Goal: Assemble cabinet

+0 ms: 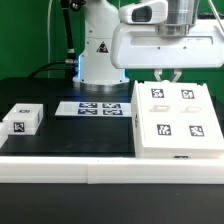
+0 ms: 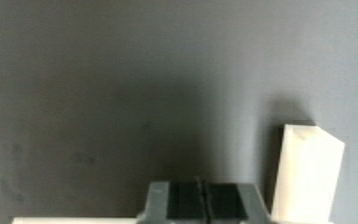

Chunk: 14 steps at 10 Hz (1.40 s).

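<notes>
The cabinet case [image 1: 178, 113] is a large white box with several square marker tags on top, tipped up on its near edge on the black table at the exterior view's right. A small white tagged block [image 1: 22, 118] lies at the exterior view's left. My gripper [image 1: 168, 73] reaches down just behind the case's far edge. In the wrist view my gripper [image 2: 202, 203] has its dark pads pressed together with nothing between them. A white part [image 2: 306, 170], probably the case, stands close beside the fingers.
The marker board [image 1: 95, 108] lies flat between the block and the case, in front of the robot base [image 1: 98, 55]. A long white border rail [image 1: 100, 172] runs along the table's front. A white edge [image 2: 69, 218] shows next to the fingers in the wrist view.
</notes>
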Motion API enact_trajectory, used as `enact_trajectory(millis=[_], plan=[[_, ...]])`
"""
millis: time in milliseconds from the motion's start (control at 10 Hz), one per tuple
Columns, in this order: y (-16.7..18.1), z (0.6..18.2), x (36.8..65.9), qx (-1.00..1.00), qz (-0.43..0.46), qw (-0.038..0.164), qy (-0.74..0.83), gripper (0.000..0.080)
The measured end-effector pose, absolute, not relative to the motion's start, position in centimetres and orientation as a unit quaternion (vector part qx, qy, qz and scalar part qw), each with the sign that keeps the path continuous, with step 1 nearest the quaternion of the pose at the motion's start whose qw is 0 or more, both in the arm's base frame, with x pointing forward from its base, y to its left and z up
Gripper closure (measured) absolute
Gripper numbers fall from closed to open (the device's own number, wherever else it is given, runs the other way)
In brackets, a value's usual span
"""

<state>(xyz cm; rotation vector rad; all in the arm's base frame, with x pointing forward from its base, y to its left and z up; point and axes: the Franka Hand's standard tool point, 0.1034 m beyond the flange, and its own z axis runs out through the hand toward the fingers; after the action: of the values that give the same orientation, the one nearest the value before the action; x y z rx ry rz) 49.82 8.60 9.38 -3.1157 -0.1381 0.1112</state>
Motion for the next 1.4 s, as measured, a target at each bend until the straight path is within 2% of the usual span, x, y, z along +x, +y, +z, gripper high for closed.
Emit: enact_trajectory(millis=[200,600,1000,1400], plan=[[8.8,9.9,50.1,-0.997,0.055,0.01,-0.05,0.0798],[8.5,9.4,49.6,-0.998,0.034,0.009,-0.05,0.0798],[8.3,11.3,51.5,-0.998,0.035,0.012,-0.049,0.0798],[8.3,11.1,51.4,-0.998,0.034,0.011,-0.05,0.0798]])
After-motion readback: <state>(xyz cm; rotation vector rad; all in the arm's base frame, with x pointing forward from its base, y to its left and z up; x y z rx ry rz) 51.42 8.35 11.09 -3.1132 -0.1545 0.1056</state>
